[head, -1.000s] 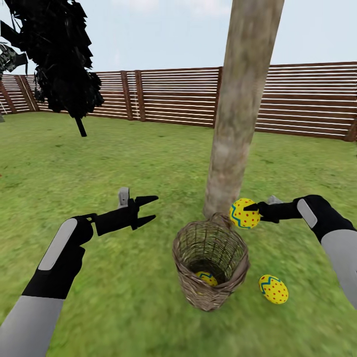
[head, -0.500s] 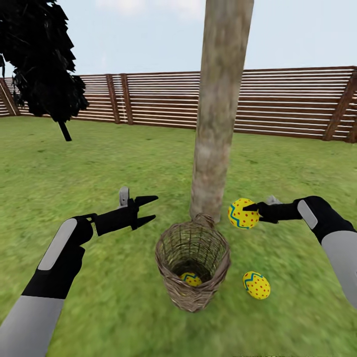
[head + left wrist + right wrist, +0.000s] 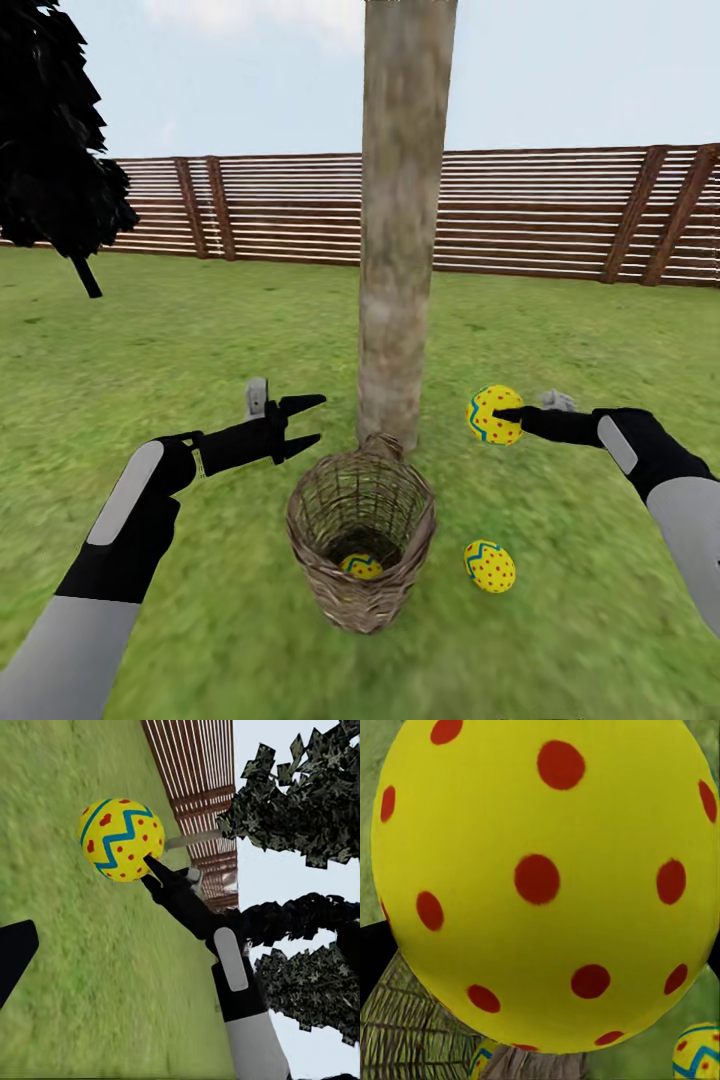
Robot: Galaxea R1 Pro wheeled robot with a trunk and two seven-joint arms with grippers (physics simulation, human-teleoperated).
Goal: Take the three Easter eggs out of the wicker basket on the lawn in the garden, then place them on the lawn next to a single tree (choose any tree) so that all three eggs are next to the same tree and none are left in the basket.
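Right end effector (image 3: 500, 415) of mine pinches one egg (image 3: 495, 414) above the lawn (image 3: 200, 330) beside the tree (image 3: 400, 220); my left end effector (image 3: 305, 420) gapes empty, arm outstretched. Another egg (image 3: 361, 566) sits inside the wicker basket (image 3: 360, 600), a third egg (image 3: 490, 566) just beside it on open grass. From my left wrist, the gripped egg (image 3: 121, 839) hangs over lawn. From my right wrist, that egg (image 3: 547, 877) looms above the basket rim (image 3: 405, 1035).

my right gripper (image 3: 150, 864) is pinching a yellow Easter egg (image 3: 120, 838) with red dots and a blue zigzag, holding it above the lawn (image 3: 90, 967) | one of my left fingertips (image 3: 15, 956) is showing dark at the edge | a slatted wooden fence (image 3: 202, 787) and black foliage (image 3: 300, 802) are lying beyond
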